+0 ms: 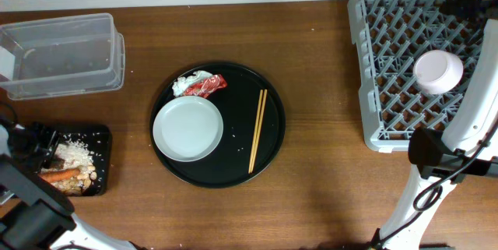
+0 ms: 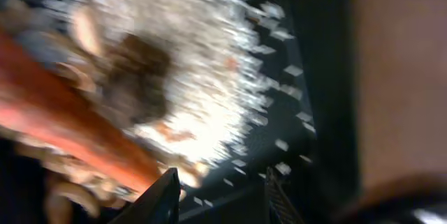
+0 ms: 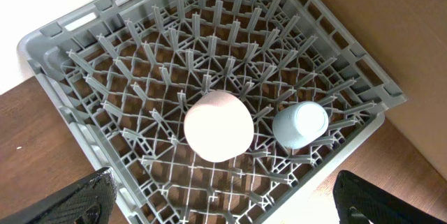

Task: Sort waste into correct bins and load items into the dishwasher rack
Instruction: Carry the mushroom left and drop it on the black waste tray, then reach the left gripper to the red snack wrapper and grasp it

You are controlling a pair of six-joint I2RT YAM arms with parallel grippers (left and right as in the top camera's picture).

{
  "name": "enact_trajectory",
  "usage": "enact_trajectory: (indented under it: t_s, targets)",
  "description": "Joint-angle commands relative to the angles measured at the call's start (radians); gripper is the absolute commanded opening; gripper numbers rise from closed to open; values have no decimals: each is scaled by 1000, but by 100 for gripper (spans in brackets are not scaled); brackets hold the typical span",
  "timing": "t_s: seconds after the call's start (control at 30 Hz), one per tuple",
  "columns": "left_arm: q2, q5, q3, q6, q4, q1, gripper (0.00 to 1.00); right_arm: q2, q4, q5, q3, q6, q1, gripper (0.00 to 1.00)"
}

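My left gripper (image 2: 222, 199) hangs low over the flat black bin (image 1: 103, 137), jaws apart with nothing between them; the view is blurred. Under it lie rice-and-nut scraps (image 2: 202, 63), an orange carrot (image 2: 63, 119) and a small brown lump (image 2: 140, 70). On the round black tray (image 1: 272, 94) rest the white plate (image 1: 187, 128), two chopsticks (image 1: 257, 129), a red wrapper (image 1: 208, 86) and white tissue (image 1: 185, 85). My right gripper (image 3: 230, 210) is wide open above the grey rack (image 3: 63, 49), which holds the upturned bowl (image 3: 218, 125) and the blue cup (image 3: 300, 124).
The clear plastic tub (image 1: 58, 51) stands at the back left, beyond the black bin. Bare wooden table (image 1: 327, 180) lies between the round tray and the rack (image 1: 369, 117). My right arm's base (image 1: 436, 153) sits just in front of the rack.
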Motion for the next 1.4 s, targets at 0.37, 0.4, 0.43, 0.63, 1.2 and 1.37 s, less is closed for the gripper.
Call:
enact_trajectory:
  t_s: [0.37, 0.4, 0.43, 0.63, 1.2, 1.37]
  targets:
    - [-309, 109, 10, 202, -24, -598, 40, -28, -6, 18, -3, 4, -1, 98]
    - [-299, 108, -11, 233, -17, -680, 41, -28, -6, 18, -3, 4, -1, 98]
    - [-290, 99, -28, 246, -8, -740, 41, -28, -6, 18, -3, 4, -1, 98]
    - [-199, 90, -100, 237, 100, -1007, 43, -28, -6, 18, -3, 4, -1, 98]
    - [-97, -155, -98, 143, 230, -1172, 65, -28, -6, 18, -3, 4, -1, 98]
    - [-97, -235, -98, 109, 185, -1142, 65, -28, -6, 18, -3, 4, -1, 98]
